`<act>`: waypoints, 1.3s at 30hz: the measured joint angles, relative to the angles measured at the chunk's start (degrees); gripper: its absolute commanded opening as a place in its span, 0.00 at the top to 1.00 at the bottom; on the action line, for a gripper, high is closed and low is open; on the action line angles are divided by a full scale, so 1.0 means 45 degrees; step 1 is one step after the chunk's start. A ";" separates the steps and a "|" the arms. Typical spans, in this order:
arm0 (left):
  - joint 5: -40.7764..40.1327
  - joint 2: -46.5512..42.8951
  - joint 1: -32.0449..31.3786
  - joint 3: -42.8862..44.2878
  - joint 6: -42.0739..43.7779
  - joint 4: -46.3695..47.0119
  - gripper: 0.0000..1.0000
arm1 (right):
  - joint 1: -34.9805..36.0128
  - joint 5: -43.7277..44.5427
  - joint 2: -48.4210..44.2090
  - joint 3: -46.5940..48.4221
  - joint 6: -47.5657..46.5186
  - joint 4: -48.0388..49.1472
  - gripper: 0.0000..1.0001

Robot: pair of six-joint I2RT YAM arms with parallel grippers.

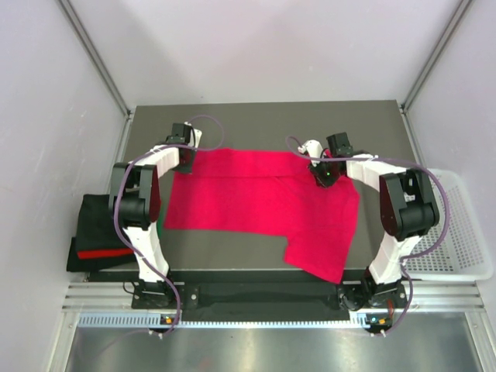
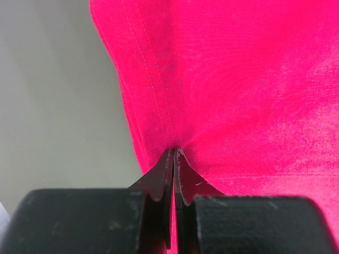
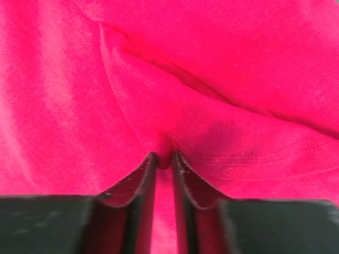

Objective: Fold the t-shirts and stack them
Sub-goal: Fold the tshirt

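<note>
Fingers of the left gripper point(image 2: 174, 154) are pressed together on the hem of the magenta-red t-shirt point(image 1: 256, 203), at its far corner nearest the folded pile point(image 1: 97, 232). The right gripper point(image 3: 164, 156) pinches a ridge of cloth inside the far edge, away from that pile. The shirt lies partly folded on the counter point(image 1: 263, 124), its far side turned over in a strip. Next, the right gripper should let go of the cloth.

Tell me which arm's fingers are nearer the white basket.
Right. The right fingers pinch the magenta t-shirt inside its far edge, toward the white basket; the left fingers grip its far corner on the opposite side, farther away.
</note>
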 measured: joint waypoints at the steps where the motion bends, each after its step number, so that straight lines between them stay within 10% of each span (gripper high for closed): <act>1: 0.0000 0.0000 0.0000 0.0000 0.0000 0.0000 0.98 | 0.0000 0.0029 0.0000 0.0000 0.0019 0.0000 0.87; 23: -0.0238 -0.0170 -0.0005 -0.0214 0.0010 0.0053 0.98 | 0.2409 0.1491 -0.4877 -0.1486 0.0442 -0.1020 0.89; 27: -0.0301 -0.0170 -0.0005 -0.0214 0.0010 0.0053 0.99 | 0.2477 0.0942 -0.5362 -0.1496 0.0607 -0.1302 0.76; 39: -0.0340 -0.0170 0.0000 -0.0214 0.0010 0.0044 0.98 | 0.2487 0.2263 -0.1792 -0.1078 0.0379 -0.0845 0.67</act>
